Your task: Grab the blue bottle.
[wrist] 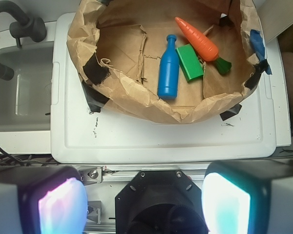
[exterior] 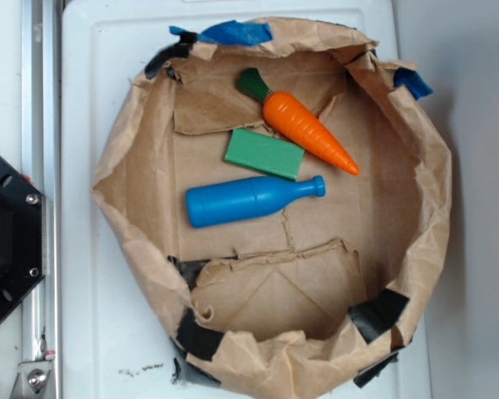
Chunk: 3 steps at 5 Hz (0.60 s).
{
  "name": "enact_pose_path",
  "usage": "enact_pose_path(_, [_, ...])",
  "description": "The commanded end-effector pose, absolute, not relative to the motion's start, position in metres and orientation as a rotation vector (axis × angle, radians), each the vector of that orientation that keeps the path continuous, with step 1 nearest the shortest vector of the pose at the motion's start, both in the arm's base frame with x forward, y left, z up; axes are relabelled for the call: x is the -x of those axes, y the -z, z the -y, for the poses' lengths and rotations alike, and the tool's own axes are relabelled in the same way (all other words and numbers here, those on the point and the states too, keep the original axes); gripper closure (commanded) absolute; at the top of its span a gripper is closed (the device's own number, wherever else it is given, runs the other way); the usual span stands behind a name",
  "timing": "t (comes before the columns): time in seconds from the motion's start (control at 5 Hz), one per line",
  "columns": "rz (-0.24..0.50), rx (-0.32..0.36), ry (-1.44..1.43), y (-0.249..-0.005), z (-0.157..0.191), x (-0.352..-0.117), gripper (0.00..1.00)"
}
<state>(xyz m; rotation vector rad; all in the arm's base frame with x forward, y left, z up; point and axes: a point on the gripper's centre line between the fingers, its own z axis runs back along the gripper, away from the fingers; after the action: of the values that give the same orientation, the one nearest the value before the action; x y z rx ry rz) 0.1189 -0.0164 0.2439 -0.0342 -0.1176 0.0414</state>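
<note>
The blue bottle lies on its side inside a crumpled brown paper bowl, its cap pointing toward the orange carrot. In the wrist view my gripper hangs well back from the bowl, above the robot's black base. Its two fingers are spread wide apart with nothing between them. The exterior view does not show the gripper.
An orange toy carrot and a green block lie just beside the bottle. The bowl sits on a white tray. A sink with a dark faucet is at the left. The black base is at the exterior view's left edge.
</note>
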Motion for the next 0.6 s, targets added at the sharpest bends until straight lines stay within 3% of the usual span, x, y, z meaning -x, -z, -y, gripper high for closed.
enact_pose_path(0.0, [0.118, 0.034, -0.041, -0.244, 0.016, -0.119, 0.0])
enact_pose_path(0.4, [0.144, 0.0, -0.152, -0.214, -0.001, -0.214, 0.0])
